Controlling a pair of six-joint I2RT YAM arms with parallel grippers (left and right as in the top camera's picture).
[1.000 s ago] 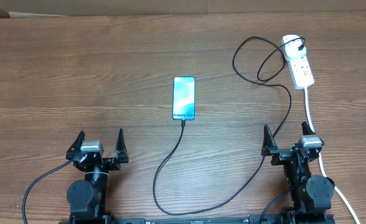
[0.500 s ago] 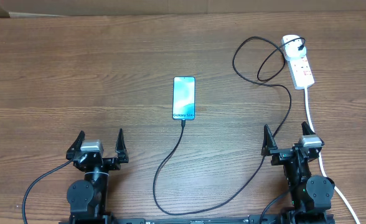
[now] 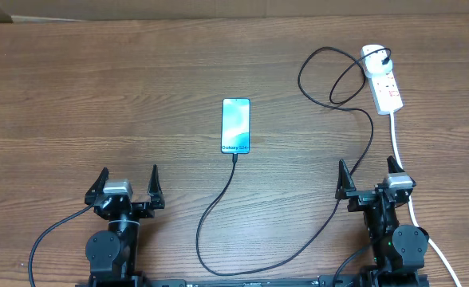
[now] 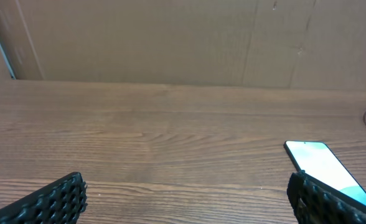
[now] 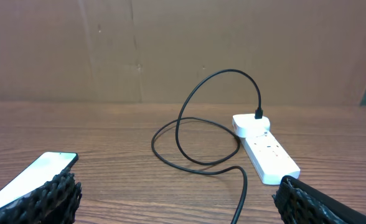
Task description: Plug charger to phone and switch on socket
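Observation:
The phone (image 3: pixel 235 126) lies flat mid-table, screen up, with "Galaxy S24" at its near short edge. The charger's black cable (image 3: pixel 218 199) runs from that near edge, where its tip sits against the phone, loops along the front of the table and up to the white socket (image 3: pixel 382 80) at the back right, its plug seated in the far end. My left gripper (image 3: pixel 128 185) stands open at the front left, nothing between its fingers. My right gripper (image 3: pixel 368 177) stands open at the front right, also empty. The right wrist view shows the socket (image 5: pixel 267 149), cable (image 5: pixel 198 163) and phone (image 5: pixel 33 174).
The socket's thick white cord (image 3: pixel 402 155) runs down the right side past my right gripper toward the table's front edge. A brown cardboard wall (image 4: pixel 183 37) stands behind the table. Bare wooden tabletop (image 3: pixel 99 96) spreads to the left of the phone.

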